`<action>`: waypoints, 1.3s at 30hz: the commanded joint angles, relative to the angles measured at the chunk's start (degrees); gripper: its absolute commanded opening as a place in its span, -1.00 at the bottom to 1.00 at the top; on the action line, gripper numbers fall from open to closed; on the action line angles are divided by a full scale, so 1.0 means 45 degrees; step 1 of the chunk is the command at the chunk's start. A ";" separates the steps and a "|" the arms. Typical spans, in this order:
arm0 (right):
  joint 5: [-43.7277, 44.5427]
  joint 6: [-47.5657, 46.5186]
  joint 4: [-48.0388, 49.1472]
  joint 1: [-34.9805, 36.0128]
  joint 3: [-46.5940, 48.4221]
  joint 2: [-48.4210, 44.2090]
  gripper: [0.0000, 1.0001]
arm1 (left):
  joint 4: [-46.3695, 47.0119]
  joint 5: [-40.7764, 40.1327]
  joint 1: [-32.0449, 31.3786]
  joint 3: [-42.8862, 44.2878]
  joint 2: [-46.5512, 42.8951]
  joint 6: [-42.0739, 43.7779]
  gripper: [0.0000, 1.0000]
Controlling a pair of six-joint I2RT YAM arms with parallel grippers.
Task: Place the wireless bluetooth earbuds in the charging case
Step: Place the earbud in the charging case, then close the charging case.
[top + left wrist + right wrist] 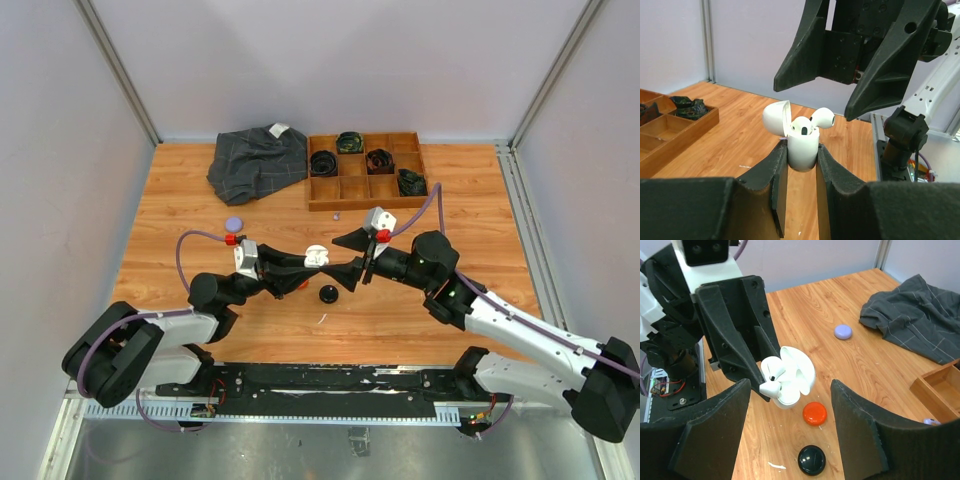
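Left gripper (802, 161) first: shut tight on the lower body of the white charging case (801, 144), pads (781, 170) pressed to both its sides. Holds it upright above the table, lid (777, 117) hinged back and open. Inside, one white earbud (804, 128) seated low in its well. Next to it, a second earbud (823, 118) riding higher, head leaning out past the rim.

Close by the case, the right gripper (347, 257): spread wide, grips nothing, fingers (880, 75) standing apart from the case and clear of both earbuds.

Below, on the wooden table (480, 250), an orange-red puck (814, 413) and, nearer the arm bases, a black puck (811, 459), the two apart from each other. By the black one, a small white fleck (775, 466).

Farther toward the back left, a lilac puck (843, 331), then a crumpled grey checked cloth (912, 325). At the back, beside the cloth, a wooden divided tray (365, 206) with dark coiled belts (324, 163) in four compartments. Just in front of the tray's near wall, a tiny purple earbud (336, 214) lying on the table.
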 commanded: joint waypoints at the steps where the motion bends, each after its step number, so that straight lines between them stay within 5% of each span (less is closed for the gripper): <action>1: 0.0716 0.0027 -0.0096 0.0133 0.0202 0.0135 0.33 | 0.3111 0.0161 -0.0053 0.0175 -0.0003 0.0230 -0.99; 19: 0.1434 -0.1882 -0.2122 -0.0332 0.0552 -0.0404 0.32 | 0.3112 0.0579 -0.0039 -0.0069 -0.0690 0.0354 -0.99; 29: -0.2632 -0.2566 -0.2917 -0.0523 0.1249 -0.0303 0.47 | 0.1416 0.2258 0.0178 0.0181 -0.0843 0.1103 -0.99; 39: -0.4239 -0.2671 -0.3326 -0.0543 0.1790 0.0602 0.61 | -0.0145 0.3406 0.0182 0.0927 -0.1054 0.1637 -0.99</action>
